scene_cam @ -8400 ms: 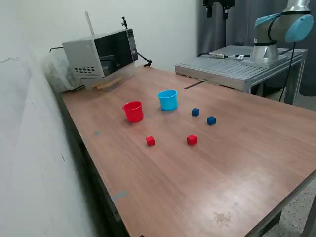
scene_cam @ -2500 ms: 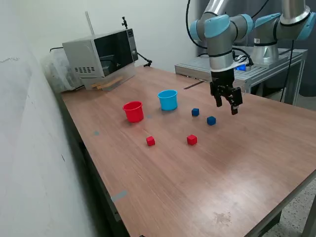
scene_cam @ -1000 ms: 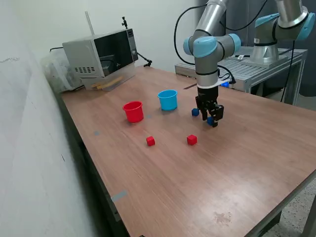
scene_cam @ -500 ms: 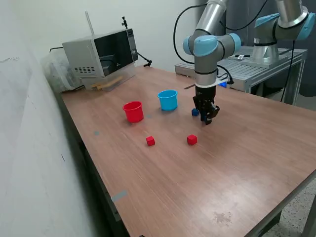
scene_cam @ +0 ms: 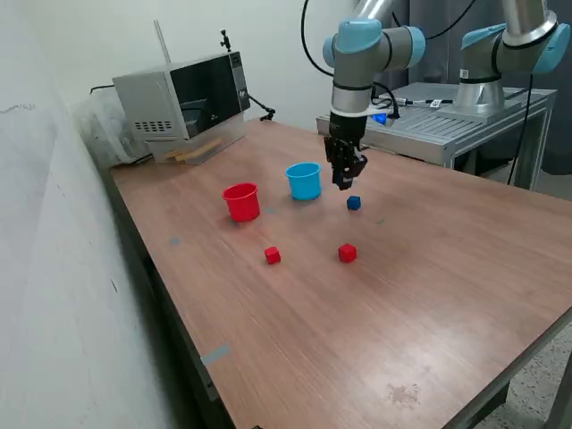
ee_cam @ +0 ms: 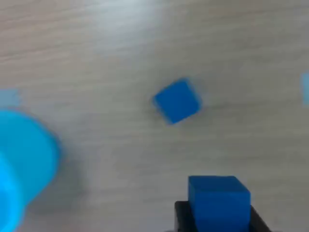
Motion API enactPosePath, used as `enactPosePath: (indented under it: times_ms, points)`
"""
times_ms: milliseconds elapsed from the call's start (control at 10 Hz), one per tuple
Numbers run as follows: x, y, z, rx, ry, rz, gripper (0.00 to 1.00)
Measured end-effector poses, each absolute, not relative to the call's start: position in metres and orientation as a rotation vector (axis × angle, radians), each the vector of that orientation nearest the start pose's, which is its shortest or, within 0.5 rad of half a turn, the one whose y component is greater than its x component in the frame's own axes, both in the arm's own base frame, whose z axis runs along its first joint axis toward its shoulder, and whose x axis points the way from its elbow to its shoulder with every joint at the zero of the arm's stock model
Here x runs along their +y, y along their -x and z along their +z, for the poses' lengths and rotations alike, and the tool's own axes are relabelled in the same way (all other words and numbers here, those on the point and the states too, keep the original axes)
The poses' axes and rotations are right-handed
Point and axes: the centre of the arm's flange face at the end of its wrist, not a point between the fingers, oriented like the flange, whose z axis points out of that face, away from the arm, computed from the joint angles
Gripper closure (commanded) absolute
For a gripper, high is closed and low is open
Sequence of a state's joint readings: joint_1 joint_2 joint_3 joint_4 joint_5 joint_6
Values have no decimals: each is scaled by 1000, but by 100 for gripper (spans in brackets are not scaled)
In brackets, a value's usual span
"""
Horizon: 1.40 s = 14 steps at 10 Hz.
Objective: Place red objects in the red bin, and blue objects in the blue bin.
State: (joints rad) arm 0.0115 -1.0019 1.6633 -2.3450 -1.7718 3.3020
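- A long wooden bench (scene_cam: 429,295) stands against a pale wall, with a grey microwave (scene_cam: 183,103) at its far corner by the wall and a metal platform beyond the far edge where a second arm's base (scene_cam: 483,89) stands.
- The gripper (scene_cam: 345,179) hangs in the air above the bench, between the blue bin (scene_cam: 304,180) and the loose blue cube (scene_cam: 354,203), pointing straight down.
- Its fingers pinch a dark blue cube (ee_cam: 218,199); the wrist view shows that held cube clamped in the black finger tips, lifted clear of the wood.
- The loose blue cube lies flat on the bench just beside the gripper, nearer the middle of the bench than the blue bin, touching nothing.
- The blue bin stands upright near the far end of the bench; its light blue wall (ee_cam: 21,159) shows blurred at the edge of the wrist view.
- The red bin (scene_cam: 241,202) stands upright next to it, on the wall side, the two cups apart.
- Two red cubes rest further toward the near edge: one red cube (scene_cam: 273,256) in front of the red bin, the other red cube (scene_cam: 348,253) in front of the loose blue cube, well apart from each other.
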Motion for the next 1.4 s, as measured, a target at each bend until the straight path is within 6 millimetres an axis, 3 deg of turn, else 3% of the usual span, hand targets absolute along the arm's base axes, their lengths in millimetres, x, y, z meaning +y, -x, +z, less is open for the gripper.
enactPosePath:
  times_ms: [200, 500, 700, 1000, 1100, 1400]
  points:
    - [-65, 653, 226, 2397, 1939, 407, 100]
    - [8, 652, 240, 2447, 1848, 417, 100]
    - [33, 648, 239, 2455, 1817, 394, 100]
    - [43, 647, 232, 2454, 1805, 364, 100]
    - [43, 647, 227, 2452, 1805, 352, 0]
    - [47, 650, 220, 2455, 1801, 338, 0]
